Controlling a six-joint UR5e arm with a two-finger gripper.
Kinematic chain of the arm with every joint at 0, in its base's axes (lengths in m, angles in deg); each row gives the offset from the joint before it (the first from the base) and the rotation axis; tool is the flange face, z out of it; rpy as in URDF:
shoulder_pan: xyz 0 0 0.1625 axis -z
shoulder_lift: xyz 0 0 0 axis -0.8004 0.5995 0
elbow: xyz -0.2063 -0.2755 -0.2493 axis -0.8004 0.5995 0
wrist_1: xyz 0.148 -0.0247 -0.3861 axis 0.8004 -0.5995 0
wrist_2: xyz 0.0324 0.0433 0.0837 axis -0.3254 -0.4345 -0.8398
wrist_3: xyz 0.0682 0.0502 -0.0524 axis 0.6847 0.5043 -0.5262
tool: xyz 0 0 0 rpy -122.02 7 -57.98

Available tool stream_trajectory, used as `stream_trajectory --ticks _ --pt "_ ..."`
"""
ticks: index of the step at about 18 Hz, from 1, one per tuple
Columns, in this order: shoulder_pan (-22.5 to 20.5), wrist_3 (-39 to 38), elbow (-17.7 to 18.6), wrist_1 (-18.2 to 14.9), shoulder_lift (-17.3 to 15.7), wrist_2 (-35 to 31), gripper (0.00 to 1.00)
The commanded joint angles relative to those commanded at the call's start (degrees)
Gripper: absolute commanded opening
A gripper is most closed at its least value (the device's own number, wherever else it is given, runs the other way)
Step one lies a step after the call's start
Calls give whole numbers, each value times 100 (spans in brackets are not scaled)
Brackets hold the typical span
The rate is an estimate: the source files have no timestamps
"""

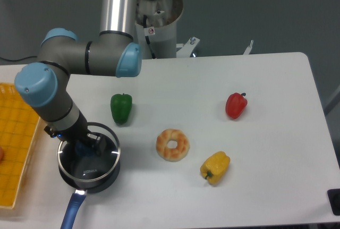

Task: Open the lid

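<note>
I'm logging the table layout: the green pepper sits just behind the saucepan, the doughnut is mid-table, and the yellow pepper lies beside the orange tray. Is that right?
Not quite. In the camera view the yellow pepper lies to the right of the doughnut, far from the orange tray at the left edge. The green pepper does sit just behind the saucepan, and the doughnut is mid-table.
</note>
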Motion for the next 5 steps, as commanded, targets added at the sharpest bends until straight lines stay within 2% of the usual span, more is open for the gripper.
stream_trajectory --ticks 5 --pt "-123 159 27 0 -53 -17 60"
